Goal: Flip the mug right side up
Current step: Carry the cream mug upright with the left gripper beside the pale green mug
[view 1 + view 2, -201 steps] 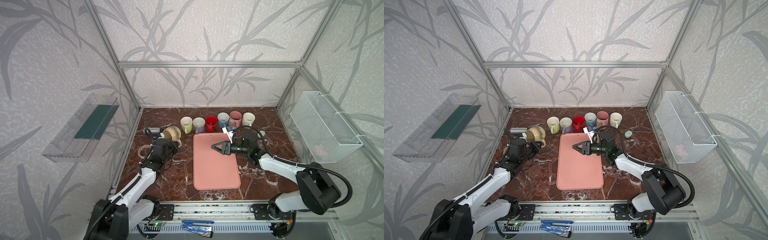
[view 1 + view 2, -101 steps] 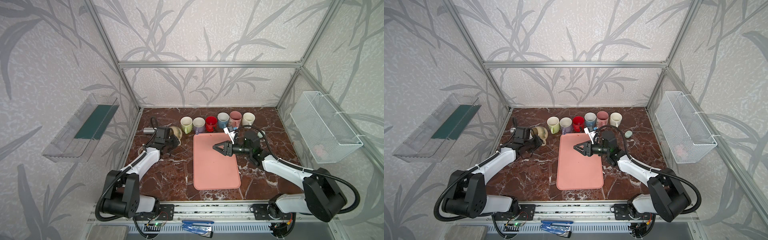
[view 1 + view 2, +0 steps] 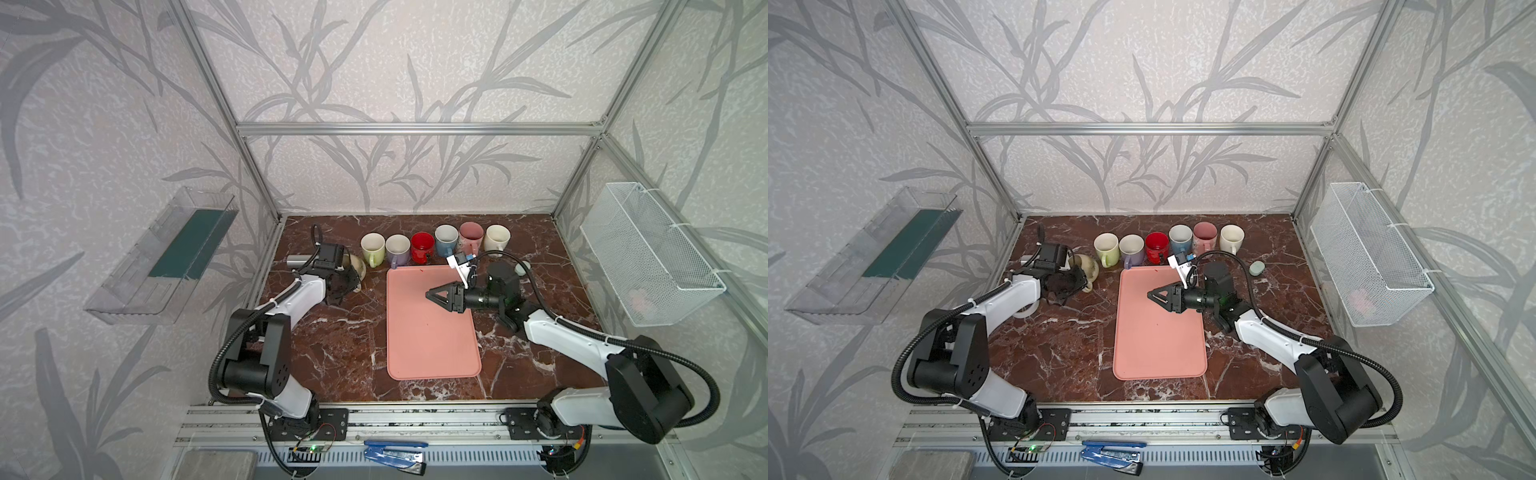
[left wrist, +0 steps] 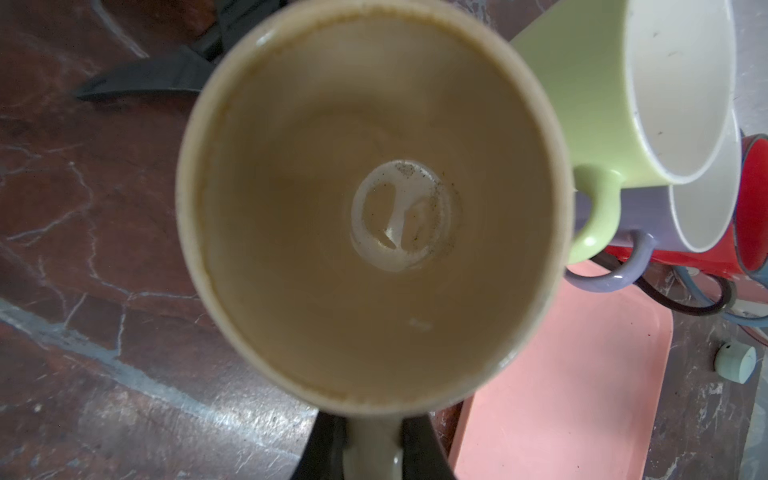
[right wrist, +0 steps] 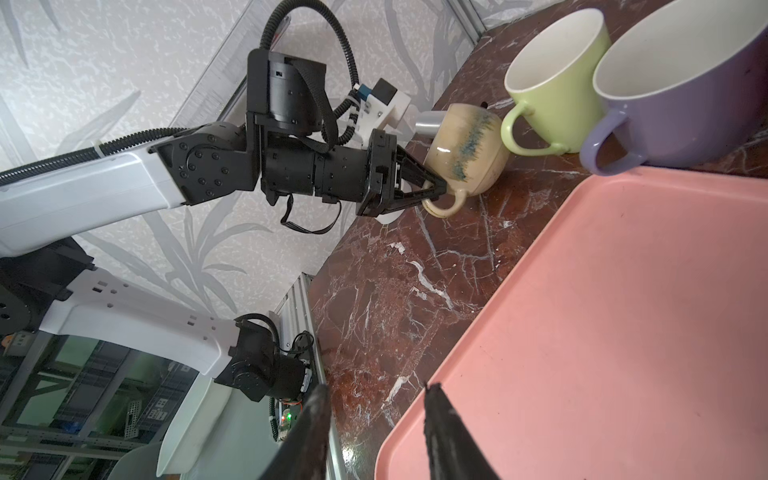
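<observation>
**Left gripper has the mug by its handle; right gripper empty**

In both top views the mug is on the table at the left end of the mug row. It is just beside the green mug and off the tray. It leans to one side, with its mouth still facing upward. The left gripper reaches in from the left and hides part of it; how its jaws stand cannot be told from here. The right gripper hovers over the tray, pointing left, well apart from the mug.

In the left wrist view the mug's mouth faces the camera and fills most of the frame. Its handle is pinched between two black fingers, which are almost closed on it.

In the right wrist view the left gripper's tips clamp the handle. The mug leans, with a blue-green streak down its side. Whether it rests on the table cannot be told. The right gripper's own fingers stand partly apart with nothing between them, above the tray's edge.
</observation>
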`<state>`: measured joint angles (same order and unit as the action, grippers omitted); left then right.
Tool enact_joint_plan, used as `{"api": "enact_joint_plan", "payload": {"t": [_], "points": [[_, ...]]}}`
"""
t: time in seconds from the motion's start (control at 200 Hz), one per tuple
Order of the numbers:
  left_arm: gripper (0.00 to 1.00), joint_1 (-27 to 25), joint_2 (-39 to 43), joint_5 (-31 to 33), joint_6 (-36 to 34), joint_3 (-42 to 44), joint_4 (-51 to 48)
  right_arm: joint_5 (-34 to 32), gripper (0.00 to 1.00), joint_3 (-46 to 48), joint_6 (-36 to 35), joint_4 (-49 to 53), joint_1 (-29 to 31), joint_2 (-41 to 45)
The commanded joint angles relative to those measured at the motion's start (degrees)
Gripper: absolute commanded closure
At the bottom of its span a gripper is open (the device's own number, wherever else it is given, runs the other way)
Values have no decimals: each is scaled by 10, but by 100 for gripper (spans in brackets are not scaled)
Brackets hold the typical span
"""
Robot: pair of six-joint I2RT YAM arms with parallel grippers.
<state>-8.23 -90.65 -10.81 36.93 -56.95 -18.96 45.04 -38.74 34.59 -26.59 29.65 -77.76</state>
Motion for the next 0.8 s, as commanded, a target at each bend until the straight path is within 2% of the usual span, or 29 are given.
{"api": "enact_joint_plan", "payload": {"t": [0.0,0.16,0.455,0.795], "points": [[100,2,-5,24,-39,-50,-16,3,62,-6,-8,-3,1,9],[100,2,-43,43,-70,-100,-78,4,62,-3,-5,-9,0,10],[100,2,-78,73,-119,-158,-119,16,63,-2,13,-35,0,3],[100,2,-121,78,-177,-216,-166,17,64,-1,15,-38,0,5]]}}
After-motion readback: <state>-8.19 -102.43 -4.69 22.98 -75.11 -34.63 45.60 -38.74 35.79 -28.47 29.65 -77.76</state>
